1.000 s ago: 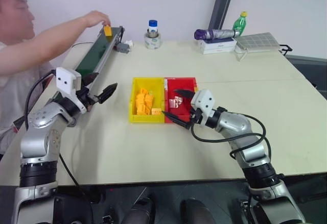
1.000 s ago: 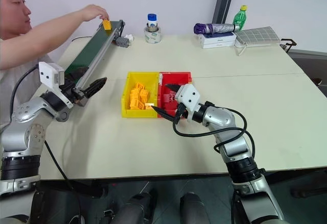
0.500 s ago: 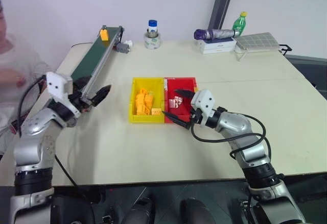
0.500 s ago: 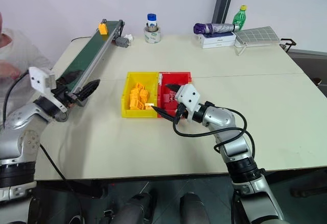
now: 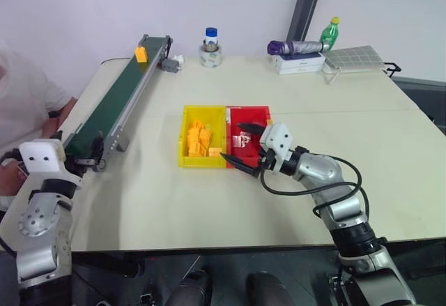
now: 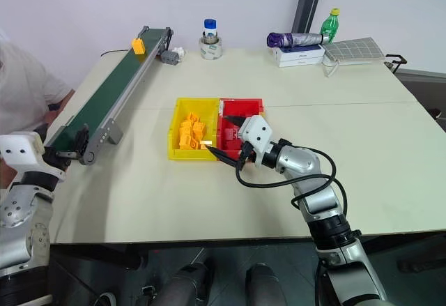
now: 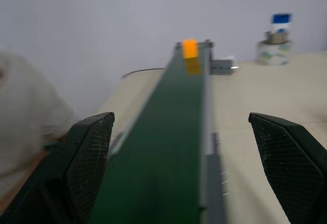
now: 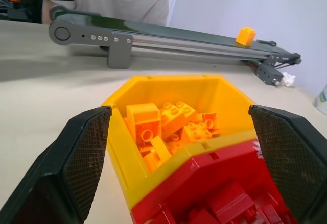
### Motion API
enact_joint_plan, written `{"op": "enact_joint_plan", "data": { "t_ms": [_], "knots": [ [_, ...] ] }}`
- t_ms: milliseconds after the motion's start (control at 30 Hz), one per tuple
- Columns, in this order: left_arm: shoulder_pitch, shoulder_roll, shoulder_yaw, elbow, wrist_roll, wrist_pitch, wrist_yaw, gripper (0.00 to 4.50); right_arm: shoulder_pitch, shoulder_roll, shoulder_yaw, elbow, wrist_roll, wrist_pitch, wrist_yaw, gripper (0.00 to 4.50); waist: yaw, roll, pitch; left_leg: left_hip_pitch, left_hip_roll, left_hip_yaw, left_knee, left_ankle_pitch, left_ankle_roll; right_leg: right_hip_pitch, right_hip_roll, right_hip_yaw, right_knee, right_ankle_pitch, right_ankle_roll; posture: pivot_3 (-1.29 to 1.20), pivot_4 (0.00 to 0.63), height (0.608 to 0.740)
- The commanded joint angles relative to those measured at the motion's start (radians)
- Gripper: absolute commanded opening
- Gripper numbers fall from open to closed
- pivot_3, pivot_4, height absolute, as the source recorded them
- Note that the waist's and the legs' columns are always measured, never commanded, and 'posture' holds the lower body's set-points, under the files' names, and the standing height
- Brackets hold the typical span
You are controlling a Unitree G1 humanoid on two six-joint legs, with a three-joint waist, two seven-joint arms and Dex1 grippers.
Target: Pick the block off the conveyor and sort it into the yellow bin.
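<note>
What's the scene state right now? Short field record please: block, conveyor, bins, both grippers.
block: on conveyor, at its far end
yellow bin: holds several orange blocks, joined to red bin
left gripper: open, at the near end of the conveyor, aimed along the belt
right gripper: open, empty, over the near edge of the bins
person: beside the conveyor

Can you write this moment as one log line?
block: conveyor's far end | left gripper: open, near end | right gripper: open, at red bin

We noted a glossy plastic yellow bin (image 8: 122,132), a slightly shiny green conveyor (image 5: 111,107) belt, and textured black fingers (image 8: 76,157).
</note>
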Motion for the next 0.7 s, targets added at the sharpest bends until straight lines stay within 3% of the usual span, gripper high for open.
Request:
{"op": "enact_joint_plan", "data": {
  "t_ms": [33,700],
  "knots": [
    [-0.001,0.008,0.019,-0.033,-0.011,-0.01,0.011,4.44,-0.02,0.004,-0.008,-0.016,0.006,-0.025,0.003,4.5,-0.002,0.0,0.0,0.0,0.0,0.0,0.0,0.0,0.0,0.0,0.0,0.0,0.0,0.0,0.0,0.0,0.15,0.74],
    [-0.043,0.029,0.004,0.024,-0.008,0.015,0.023,4.44,-0.017,0.006,-0.005,-0.019,0.0,-0.03,-0.006,4.5,-0.004,0.0,0.0,0.0,0.0,0.0,0.0,0.0,0.0,-0.001,0.0,0.0,0.0,0.0,0.0,0.0,0.15,0.74]
  ]
}}
